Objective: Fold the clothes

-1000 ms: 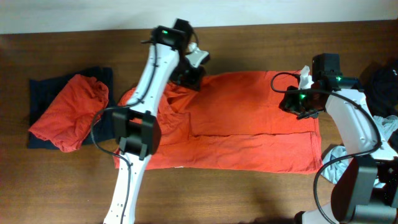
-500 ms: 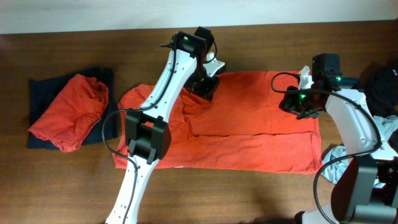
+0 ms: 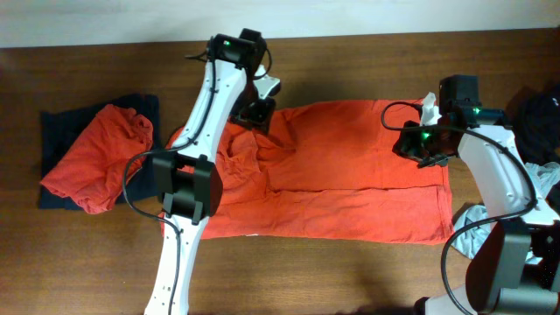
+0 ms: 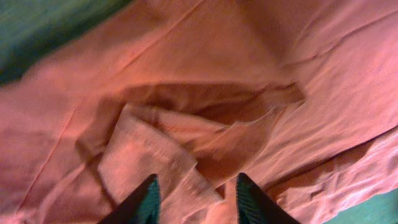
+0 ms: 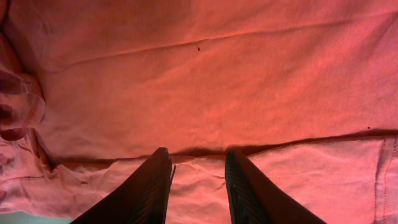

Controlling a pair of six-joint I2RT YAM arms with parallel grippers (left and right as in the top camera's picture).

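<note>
A red-orange T-shirt lies spread across the table with its left part rumpled. My left gripper hovers over the shirt's upper left. In the left wrist view its jaws stand apart above a crumpled, turned-over flap of the cloth, holding nothing. My right gripper hovers at the shirt's upper right. In the right wrist view its fingers stand apart above flat cloth, just short of a fold line.
At the left, a crumpled red-orange garment lies on a navy one. A grey-blue garment and a black one sit at the right edge. Bare wooden table runs along the front.
My left arm swung right over the shirt, then back to the left, and its gripper opened and let the cloth go. The shirt's left part is now more rumpled. The right arm held still.
</note>
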